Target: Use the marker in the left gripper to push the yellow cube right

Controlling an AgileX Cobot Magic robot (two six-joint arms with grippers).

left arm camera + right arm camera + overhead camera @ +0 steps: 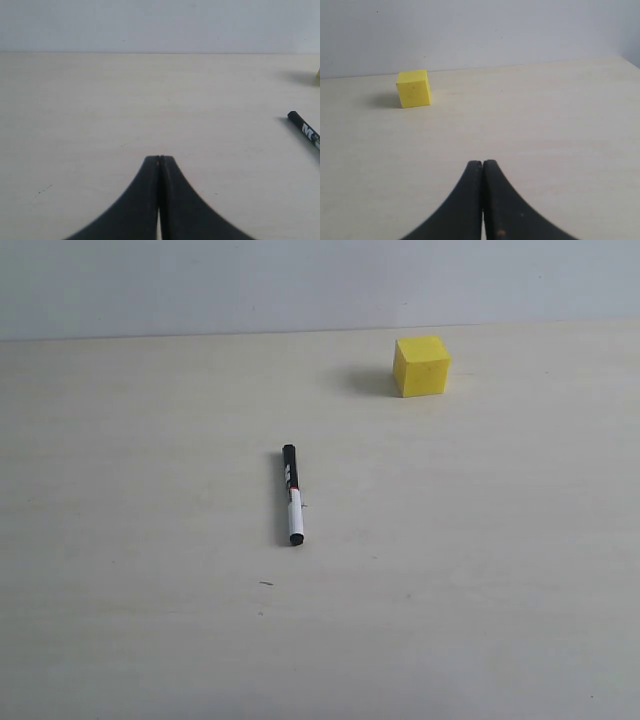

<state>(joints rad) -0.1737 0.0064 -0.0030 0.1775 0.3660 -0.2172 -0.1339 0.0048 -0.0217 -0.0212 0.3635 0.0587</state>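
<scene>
The marker (291,494) lies flat on the pale table near the middle, black cap end pointing away, white barrel toward the front; nothing holds it. Its capped end (304,129) shows at the edge of the left wrist view. The yellow cube (421,365) stands at the back right of the table, apart from the marker; it also appears in the right wrist view (413,88). A yellow sliver of the cube (318,74) shows in the left wrist view. My left gripper (160,159) is shut and empty. My right gripper (483,163) is shut and empty. Neither arm appears in the exterior view.
The pale wooden table (150,620) meets a plain grey-white wall (200,280) along its back edge. A small dark speck (266,583) lies in front of the marker.
</scene>
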